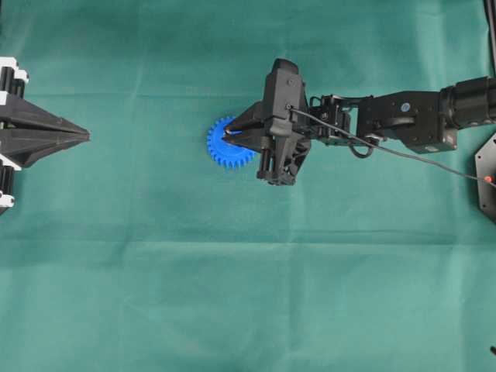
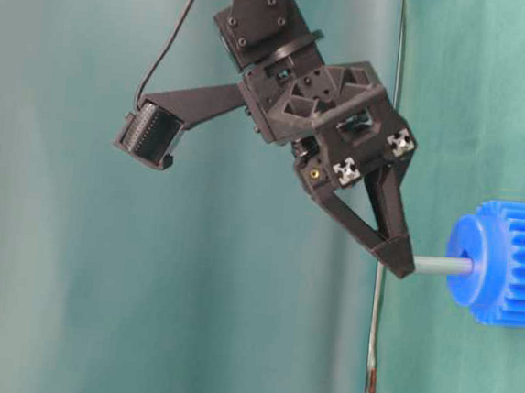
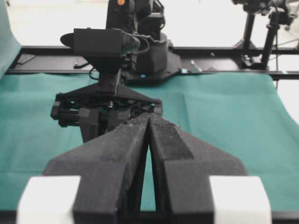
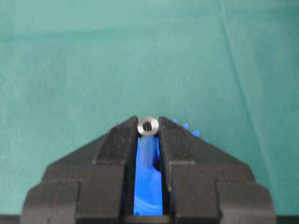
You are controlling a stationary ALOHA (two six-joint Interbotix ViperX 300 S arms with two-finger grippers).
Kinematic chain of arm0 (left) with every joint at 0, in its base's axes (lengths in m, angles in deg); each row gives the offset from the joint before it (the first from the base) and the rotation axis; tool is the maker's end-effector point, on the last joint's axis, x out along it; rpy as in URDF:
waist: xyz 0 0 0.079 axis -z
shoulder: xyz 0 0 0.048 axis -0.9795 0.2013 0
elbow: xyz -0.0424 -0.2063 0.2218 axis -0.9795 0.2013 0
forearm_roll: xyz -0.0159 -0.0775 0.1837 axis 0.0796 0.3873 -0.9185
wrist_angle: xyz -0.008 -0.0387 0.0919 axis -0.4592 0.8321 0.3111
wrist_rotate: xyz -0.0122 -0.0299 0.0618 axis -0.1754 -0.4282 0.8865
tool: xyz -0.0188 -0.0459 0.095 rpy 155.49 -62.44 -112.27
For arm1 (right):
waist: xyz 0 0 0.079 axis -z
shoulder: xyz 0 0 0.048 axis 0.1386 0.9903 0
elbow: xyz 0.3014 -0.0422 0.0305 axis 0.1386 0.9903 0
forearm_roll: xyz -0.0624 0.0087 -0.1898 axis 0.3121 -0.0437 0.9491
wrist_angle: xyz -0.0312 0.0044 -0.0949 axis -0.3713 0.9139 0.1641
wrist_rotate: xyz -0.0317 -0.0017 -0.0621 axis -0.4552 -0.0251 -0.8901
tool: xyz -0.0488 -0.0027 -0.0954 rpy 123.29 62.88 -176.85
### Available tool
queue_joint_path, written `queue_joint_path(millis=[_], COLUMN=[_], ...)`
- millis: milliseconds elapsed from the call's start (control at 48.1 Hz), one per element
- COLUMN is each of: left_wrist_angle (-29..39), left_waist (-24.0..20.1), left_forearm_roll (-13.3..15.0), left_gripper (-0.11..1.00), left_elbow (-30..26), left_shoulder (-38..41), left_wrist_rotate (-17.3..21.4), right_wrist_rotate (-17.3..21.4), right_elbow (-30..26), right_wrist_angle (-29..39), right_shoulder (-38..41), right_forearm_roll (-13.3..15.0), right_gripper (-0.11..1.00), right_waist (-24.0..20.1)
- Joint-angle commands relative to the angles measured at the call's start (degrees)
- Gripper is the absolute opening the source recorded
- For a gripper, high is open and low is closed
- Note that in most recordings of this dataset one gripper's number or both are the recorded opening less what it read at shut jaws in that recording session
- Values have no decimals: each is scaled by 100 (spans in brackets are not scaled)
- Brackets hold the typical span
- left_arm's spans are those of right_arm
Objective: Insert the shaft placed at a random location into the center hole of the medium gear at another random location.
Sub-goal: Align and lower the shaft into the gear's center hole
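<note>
The blue medium gear (image 1: 219,152) lies flat on the green cloth just left of the middle. My right gripper (image 1: 230,138) hangs over it, shut on the silvery shaft (image 4: 148,125), whose hollow top end shows between the fingertips. In the table-level view the shaft (image 2: 442,265) runs from the right gripper (image 2: 402,261) straight to the middle of the raised hub of the gear (image 2: 511,264). The center hole is partly hidden by the shaft. Blue gear (image 4: 148,186) fills the gap below the jaws. My left gripper (image 1: 84,137) rests shut and empty at the far left, fingertips together (image 3: 149,117).
Green cloth (image 1: 248,294) covers the whole table. The right arm (image 1: 403,120) stretches in from the right with a cable trailing. A black plate (image 1: 487,178) sits at the right edge. A black rail (image 3: 224,70) and stands lie beyond the cloth.
</note>
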Motion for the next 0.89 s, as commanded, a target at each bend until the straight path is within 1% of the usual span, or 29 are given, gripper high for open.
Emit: queue_joint_path(millis=[0,146,478,665,873], left_wrist_angle=[-35,-35,-26,-26,-26], left_waist=[18,9,18,18,9], left_forearm_roll=[-9,-9,-9,-9,-9], left_gripper=[0,0,0,0,0], left_elbow=[-141,-141,-141,-132,-132], left_shoulder=[53,53,53,53,53], left_wrist_rotate=[-9,0,0,-9,-9], right_wrist_rotate=[-9,-18,-53,-53,0], right_elbow=[-79,-62,70,88,79], right_wrist_angle=[-35,-26,-44,-176,-378], right_shoulder=[-44,-105,-510,-457,-193], right_forearm_roll=[-18,-18,0,-9,-44], right_gripper=[13,13,13,13,13], right_waist=[9,53,149,158,141])
